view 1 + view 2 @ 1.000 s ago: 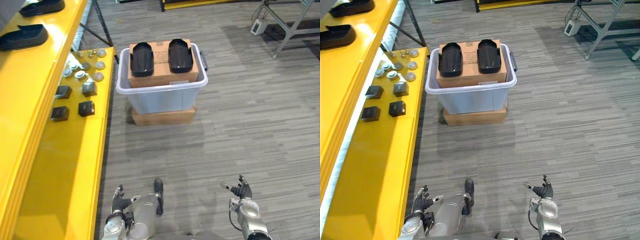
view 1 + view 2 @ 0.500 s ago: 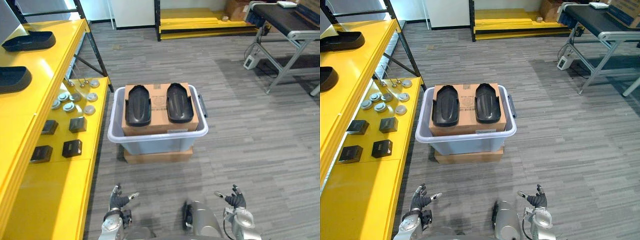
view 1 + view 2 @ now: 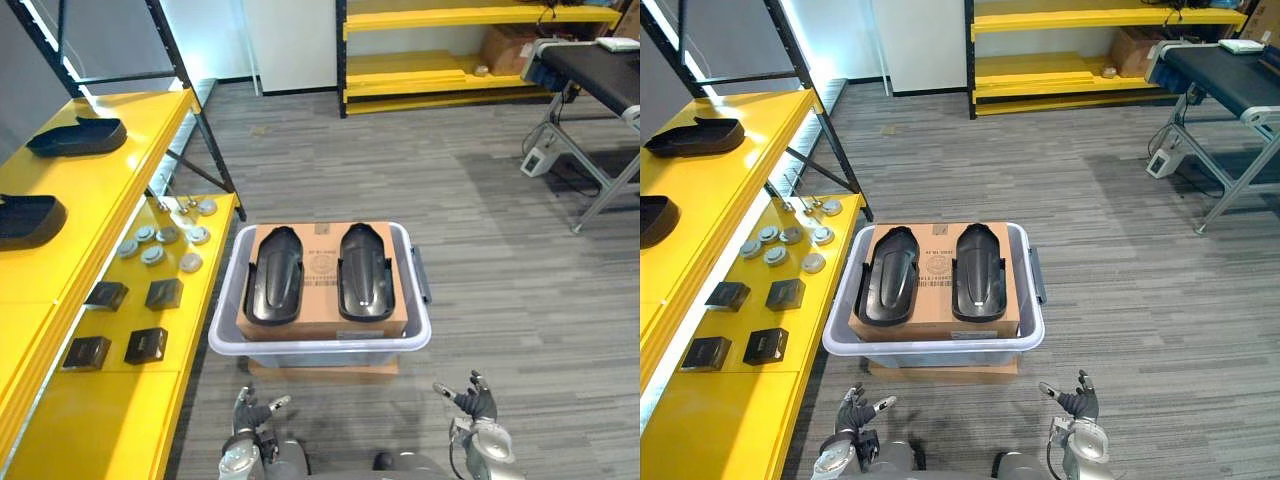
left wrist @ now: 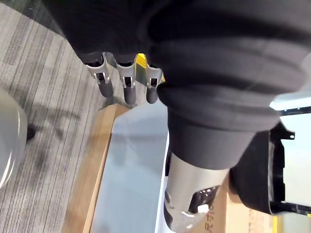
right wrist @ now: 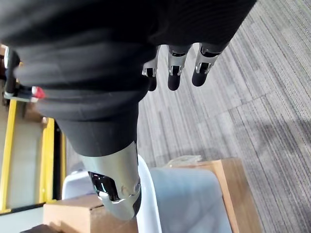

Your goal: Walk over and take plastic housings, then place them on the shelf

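Black plastic housings (image 3: 274,290) on box (image 3: 322,268), grey tub (image 3: 320,347)

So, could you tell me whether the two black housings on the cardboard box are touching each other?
Apart. The left eye view shows a strip of bare cardboard box between the left housing and the right housing.

Likely a workshop or warehouse, yellow shelving (image 3: 90,420), metal discs (image 3: 152,255), grey tote (image 3: 320,349), conveyor bench (image 3: 590,65)

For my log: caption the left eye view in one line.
Two black housings on a cardboard box in a grey bin; left hand and right hand open, empty.
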